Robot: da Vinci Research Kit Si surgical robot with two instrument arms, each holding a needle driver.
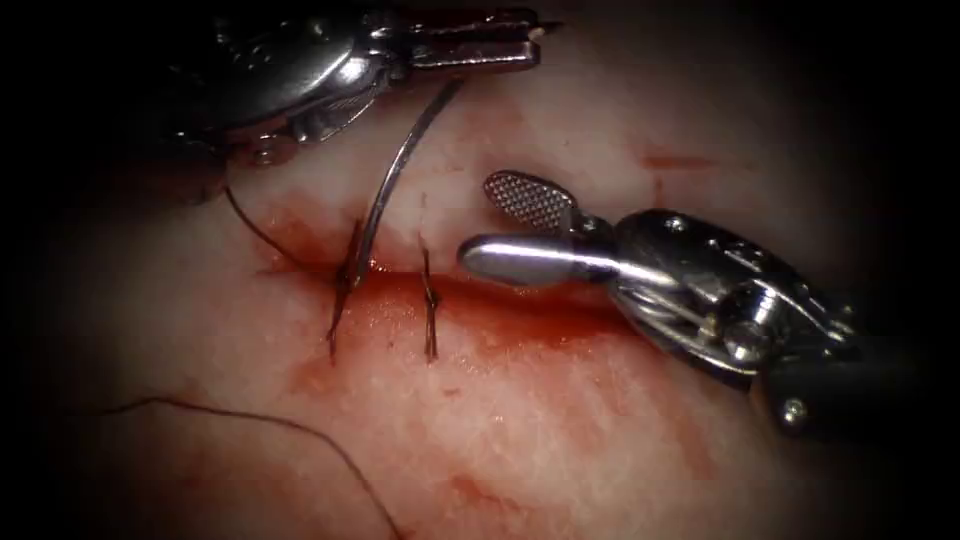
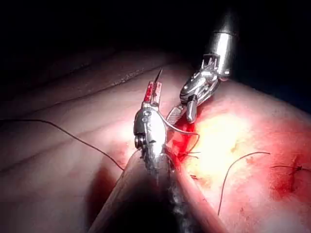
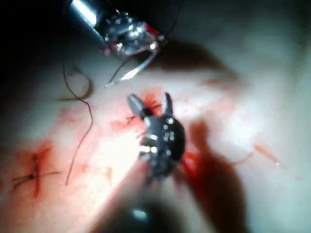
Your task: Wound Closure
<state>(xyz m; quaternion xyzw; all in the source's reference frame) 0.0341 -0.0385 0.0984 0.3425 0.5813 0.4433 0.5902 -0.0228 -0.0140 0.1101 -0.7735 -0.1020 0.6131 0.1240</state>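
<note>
My left tool (image 1: 535,38) comes in from the upper left, its jaws shut on the curved needle (image 1: 395,170) near the needle's upper end. The needle arcs down toward the cut (image 1: 520,295), and its lower end hangs free above the tissue, in front of the left stitch (image 1: 340,300). A second stitch (image 1: 430,310) crosses the cut just to the right. My right tool (image 1: 482,222) hovers over the cut right of that stitch, jaws open and holding nothing. In the left wrist view the left tool (image 2: 154,90) grips the needle (image 2: 182,130). The right wrist view shows the right tool (image 3: 149,99) spread open.
Dark thread (image 1: 255,230) runs from the left stitch toward the upper left. Another loose strand (image 1: 250,415) lies across the tissue at the lower left. Red fluid (image 1: 480,330) pools along the cut. A tied stitch (image 2: 294,169) sits further along the tissue.
</note>
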